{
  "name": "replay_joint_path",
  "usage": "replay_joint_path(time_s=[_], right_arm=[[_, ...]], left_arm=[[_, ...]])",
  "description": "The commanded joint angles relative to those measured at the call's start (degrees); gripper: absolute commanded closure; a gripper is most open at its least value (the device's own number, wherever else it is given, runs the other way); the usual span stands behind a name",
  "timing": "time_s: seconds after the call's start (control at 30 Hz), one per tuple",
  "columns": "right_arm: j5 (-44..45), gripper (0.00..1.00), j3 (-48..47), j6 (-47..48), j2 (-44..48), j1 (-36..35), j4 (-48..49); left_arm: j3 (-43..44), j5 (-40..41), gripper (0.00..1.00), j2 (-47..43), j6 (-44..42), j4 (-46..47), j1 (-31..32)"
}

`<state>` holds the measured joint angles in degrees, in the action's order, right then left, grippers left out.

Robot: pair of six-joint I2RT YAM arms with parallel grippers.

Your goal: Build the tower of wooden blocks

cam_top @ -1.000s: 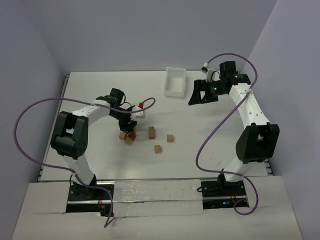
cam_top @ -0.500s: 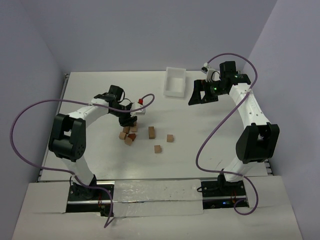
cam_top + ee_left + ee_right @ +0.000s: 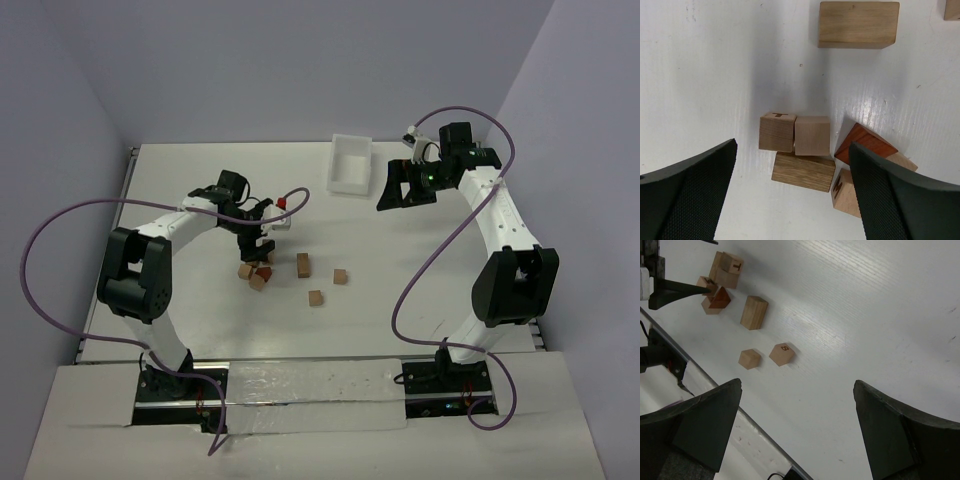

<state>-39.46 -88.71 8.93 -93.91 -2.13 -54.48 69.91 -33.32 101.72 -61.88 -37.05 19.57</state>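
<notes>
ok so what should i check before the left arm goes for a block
1. Left gripper open, empty: ok.
2. Single column begun: not ok; the two light tan wooden cubes sit side by side against a darker rectangular wooden block.
3. Reddish-brown wooden block lying flat: not ok, tilted.
4. Long tan rectangular wooden block apart, graspable: ok.
5. Right gripper open, away from blocks: ok.

We've got bright, even overhead light here. The white table [image 3: 850, 330] throws a soft sheen in the right wrist view. The blocks [image 3: 812, 136] cast faint, soft-edged shadows, with a grey shadow band just above them.
</notes>
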Motion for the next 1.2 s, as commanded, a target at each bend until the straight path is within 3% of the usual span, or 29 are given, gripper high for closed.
replay_joint_path(time_s=[0.0, 0.87, 1.07, 1.17], right_arm=[[-0.35, 0.0, -1.7, 0.92, 0.2, -0.59, -0.42], [-0.09, 0.0, -2.26, 1.44, -1.66, -0.86, -0.98], [0.09, 0.0, -2.35, 1.44, -2.07, -0.86, -1.07], [0.13, 0.0, -2.39, 1.44, -2.07, -0.86, -1.03]], left_arm=[[0.93, -2.52, 0.01, -2.1, -0.78, -0.01, 0.34], [2.11, -1.0, 0.02, 6.19, -2.81, 2.31, 0.76], [3.02, -0.81, 0.1, 7.51, -2.79, 2.78, 0.82], [2.95, -0.78, 0.21, 7.66, -2.68, 3.17, 0.82]])
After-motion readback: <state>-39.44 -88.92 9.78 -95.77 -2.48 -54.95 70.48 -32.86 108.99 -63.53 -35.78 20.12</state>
